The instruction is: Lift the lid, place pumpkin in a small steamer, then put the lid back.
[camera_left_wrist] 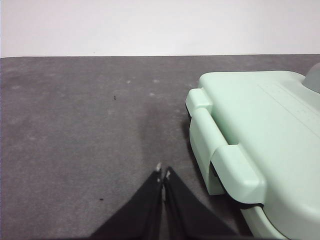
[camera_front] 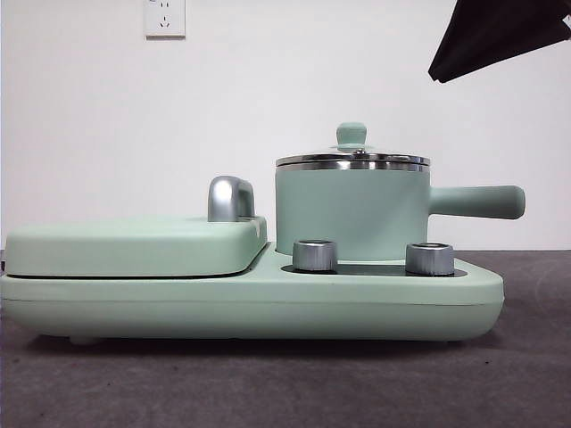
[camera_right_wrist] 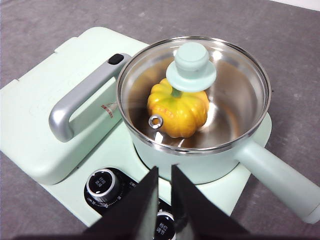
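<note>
The small steamer (camera_front: 352,214) stands on the right of the mint-green appliance, its long handle (camera_front: 477,201) pointing right. The lid (camera_front: 352,160) sits flat on the pot's rim, knob (camera_front: 351,135) up. In the right wrist view the pumpkin (camera_right_wrist: 178,110) lies inside the steamer (camera_right_wrist: 200,165), seen through the glass lid (camera_right_wrist: 192,67). My right gripper (camera_right_wrist: 164,172) hovers above the control knobs, apart from the pot, empty, its jaws nearly together. It shows as a black tip (camera_front: 495,36) in the front view. My left gripper (camera_left_wrist: 163,174) is shut and empty over the grey table.
The large flat griddle cover (camera_front: 134,245) with a steel handle (camera_front: 230,198) lies left of the pot; its edge shows in the left wrist view (camera_left_wrist: 250,130). Two steel dials (camera_front: 315,255) (camera_front: 429,259) stand in front of the pot. A wall outlet (camera_front: 164,18) is behind.
</note>
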`<act>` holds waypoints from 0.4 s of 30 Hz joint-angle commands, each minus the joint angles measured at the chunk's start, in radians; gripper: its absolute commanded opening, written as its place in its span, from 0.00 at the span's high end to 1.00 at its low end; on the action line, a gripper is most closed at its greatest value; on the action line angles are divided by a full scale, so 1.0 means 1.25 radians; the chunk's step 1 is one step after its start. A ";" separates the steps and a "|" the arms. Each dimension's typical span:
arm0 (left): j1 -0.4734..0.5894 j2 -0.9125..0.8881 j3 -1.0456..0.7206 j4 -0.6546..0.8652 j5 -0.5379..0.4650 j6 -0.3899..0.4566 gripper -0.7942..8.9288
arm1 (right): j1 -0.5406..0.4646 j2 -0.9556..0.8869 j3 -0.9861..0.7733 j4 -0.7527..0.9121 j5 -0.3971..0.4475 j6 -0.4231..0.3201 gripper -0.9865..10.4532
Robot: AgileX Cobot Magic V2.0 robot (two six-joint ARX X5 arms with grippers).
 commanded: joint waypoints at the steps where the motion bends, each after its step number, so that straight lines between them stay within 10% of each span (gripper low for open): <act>1: 0.002 -0.002 -0.016 0.009 -0.002 0.009 0.91 | 0.007 0.003 0.007 0.008 0.000 -0.004 0.88; 12: 0.002 -0.002 -0.016 0.009 -0.001 0.009 0.91 | -0.032 -0.044 -0.043 0.028 0.099 -0.085 0.88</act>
